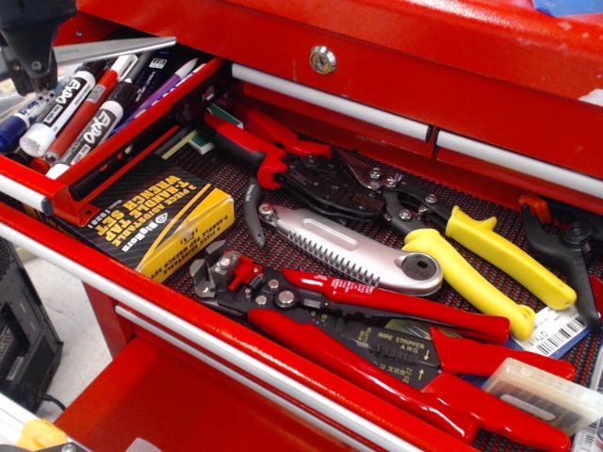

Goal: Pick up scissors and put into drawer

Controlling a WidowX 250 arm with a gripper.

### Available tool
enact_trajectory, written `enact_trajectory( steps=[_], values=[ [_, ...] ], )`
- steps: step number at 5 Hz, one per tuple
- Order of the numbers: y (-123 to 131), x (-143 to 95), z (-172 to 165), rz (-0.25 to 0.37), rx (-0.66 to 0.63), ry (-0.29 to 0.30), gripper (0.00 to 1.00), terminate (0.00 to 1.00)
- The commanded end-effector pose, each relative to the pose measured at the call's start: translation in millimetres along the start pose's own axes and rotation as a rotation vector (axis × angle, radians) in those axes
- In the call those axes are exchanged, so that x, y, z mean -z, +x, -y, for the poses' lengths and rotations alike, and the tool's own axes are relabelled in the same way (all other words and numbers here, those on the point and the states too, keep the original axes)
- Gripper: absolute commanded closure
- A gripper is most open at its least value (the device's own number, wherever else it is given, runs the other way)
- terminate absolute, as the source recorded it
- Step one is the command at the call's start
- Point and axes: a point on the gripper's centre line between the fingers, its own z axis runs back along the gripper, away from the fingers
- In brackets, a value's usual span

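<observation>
My gripper (31, 47) is a dark shape in the top left corner, mostly cut off by the frame edge. From it the grey steel blades of the scissors (122, 47) stick out to the right, held level above the marker pens (83, 111). The orange-and-black handles are out of view. The gripper looks shut on the scissors. The drawer (141, 124) is the shallow red one at the left, open, with a silver front rail; the scissors hover over its far end.
Below and to the right lies the wide mesh-lined drawer (283, 254) with a yellow-and-black box (155, 221), a silver folding saw (349, 250), yellow-handled pliers (490, 259), a red wire stripper (377, 330) and red crimpers (273, 151). A keyed lock (322, 59) sits on the chest front.
</observation>
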Motion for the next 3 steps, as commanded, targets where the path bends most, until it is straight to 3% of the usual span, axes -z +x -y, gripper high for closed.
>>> enact_trajectory(
  steps=[1, 2, 3],
  values=[
    [21.9, 9.6, -25.0, 0.102, 0.043, 0.018, 0.0, 0.0],
    [21.9, 9.6, -25.0, 0.102, 0.043, 0.018, 0.0, 0.0],
    [21.9, 9.6, -25.0, 0.102, 0.043, 0.018, 0.0, 1.0]
  ],
)
